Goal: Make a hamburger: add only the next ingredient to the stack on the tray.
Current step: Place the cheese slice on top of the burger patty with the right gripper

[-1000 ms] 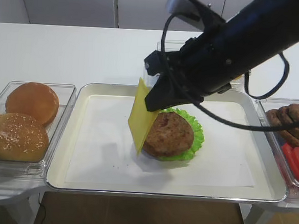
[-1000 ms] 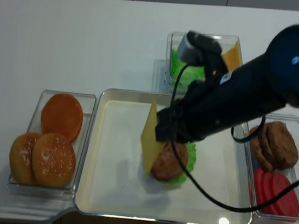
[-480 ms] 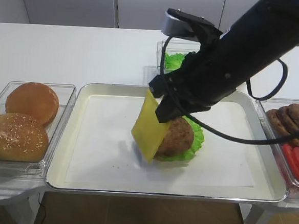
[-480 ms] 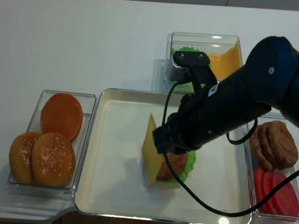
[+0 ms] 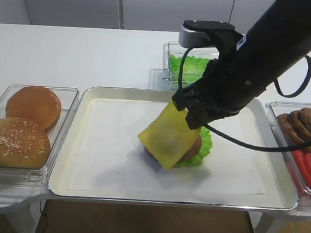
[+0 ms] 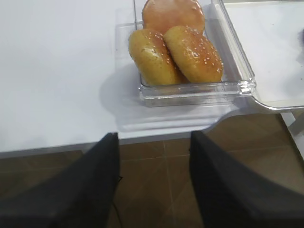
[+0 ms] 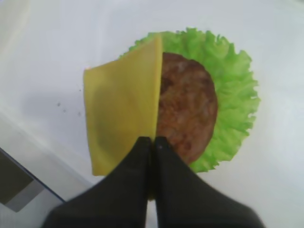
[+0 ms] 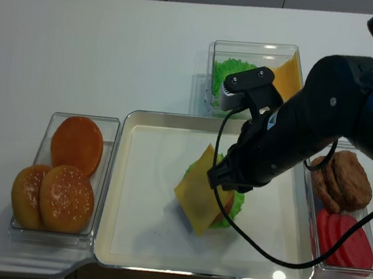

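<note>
Pinching the cheese slice (image 7: pixel 121 107) by one edge, our right pincer (image 7: pixel 153 142) hangs it tilted over the patty (image 7: pixel 186 114), so that it can drape flat on release.

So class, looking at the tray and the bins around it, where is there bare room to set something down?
On the tray, bare paper lies left of the cheese slice, toward the bun bin, and along the front rim. The white table behind them is bare too. Crowded: the stack under the right arm's fingers.

buns (image 6: pixel 175 47): three in clear bin (image 6: pixel 237 80) | tool (image 6: pixel 152 185): fingers apart, past table edge (image 6: pixel 57 118)
</note>
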You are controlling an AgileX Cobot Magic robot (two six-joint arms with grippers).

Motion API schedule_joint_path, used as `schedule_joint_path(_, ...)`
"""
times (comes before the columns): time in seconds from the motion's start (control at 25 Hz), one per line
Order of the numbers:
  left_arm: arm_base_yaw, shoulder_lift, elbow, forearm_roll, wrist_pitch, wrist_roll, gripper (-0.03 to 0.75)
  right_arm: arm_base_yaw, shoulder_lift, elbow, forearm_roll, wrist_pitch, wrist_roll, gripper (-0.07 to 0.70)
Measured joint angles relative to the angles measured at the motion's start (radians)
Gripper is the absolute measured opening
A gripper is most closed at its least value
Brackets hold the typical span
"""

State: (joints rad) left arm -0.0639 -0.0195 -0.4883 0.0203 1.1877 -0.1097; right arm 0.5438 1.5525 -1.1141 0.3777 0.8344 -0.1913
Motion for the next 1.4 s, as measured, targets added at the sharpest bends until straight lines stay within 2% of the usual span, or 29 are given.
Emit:
schedule_joint_path(0.76,0.000,0.000,0.000,0.000,0.000,0.000,0.360,0.000,0.031,0.000,-0.102,-0.008,0.071,0.005)
schedule_joint_path(1.16,0.000,0.000,0.000,0.000,0.000,0.000,0.360,0.000,0.031,0.000,-0.106,-0.008,0.083,0.009)
schedule_joint_path(1.28,0.000,0.000,0.000,0.000,0.000,0.000,0.360,0.000,0.031,0.000,-0.106,-0.008,0.085,0.073)
schedule_joint_path(1.4,0.000,0.000,0.000,0.000,0.000,0.000,0.360,0.000,0.031,0.000,-0.106,-0.008,0.088,0.270)
